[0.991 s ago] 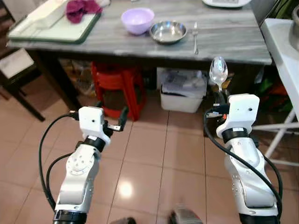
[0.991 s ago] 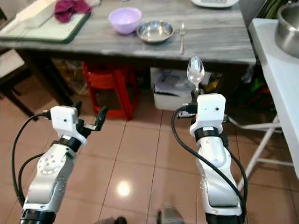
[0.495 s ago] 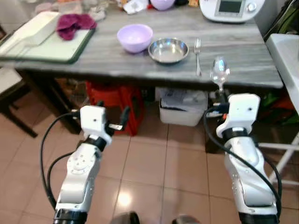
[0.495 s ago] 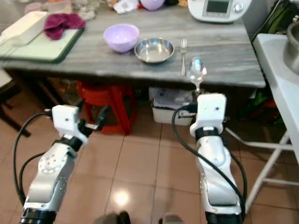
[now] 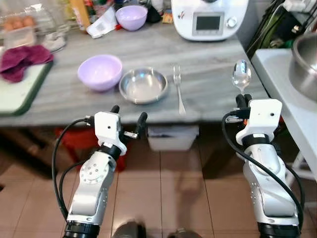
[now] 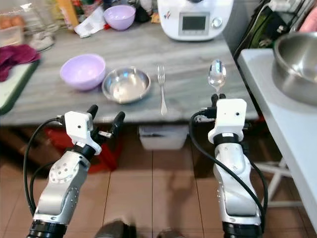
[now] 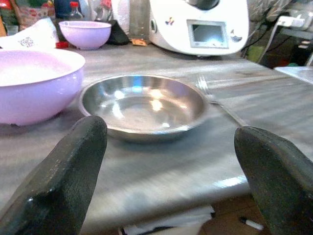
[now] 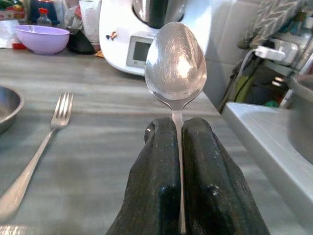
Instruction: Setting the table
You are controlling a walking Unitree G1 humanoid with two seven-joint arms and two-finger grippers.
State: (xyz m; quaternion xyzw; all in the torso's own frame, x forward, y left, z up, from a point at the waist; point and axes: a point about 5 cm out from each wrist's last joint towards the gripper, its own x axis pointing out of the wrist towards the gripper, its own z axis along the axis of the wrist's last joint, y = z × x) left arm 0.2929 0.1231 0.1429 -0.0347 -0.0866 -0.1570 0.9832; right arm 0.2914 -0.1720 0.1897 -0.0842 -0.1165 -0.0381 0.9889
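My right gripper (image 5: pixel 241 98) is shut on the handle of a silver spoon (image 5: pixel 241 76), bowl end up, held at the table's front edge to the right of the fork (image 5: pixel 178 88). In the right wrist view the spoon (image 8: pixel 175 62) stands upright between the black fingers (image 8: pixel 159 186). The fork lies just right of a steel bowl (image 5: pixel 143 85). A lilac bowl (image 5: pixel 100 72) sits left of it. My left gripper (image 5: pixel 128 115) is open and holds nothing, just above the table edge in front of the steel bowl (image 7: pixel 143 104).
A white kitchen appliance (image 5: pixel 209 18) stands at the back of the grey table (image 5: pixel 213 74), with a second lilac bowl (image 5: pixel 131 16) near it. A green tray (image 5: pixel 12 94) with a maroon cloth (image 5: pixel 22 58) lies at left. A white counter with a big steel pot (image 5: pixel 303 59) is at right.
The camera has moved closer to the table and now looks down on it. Both grippers have come up to the table's front edge, the right one still holding the spoon.
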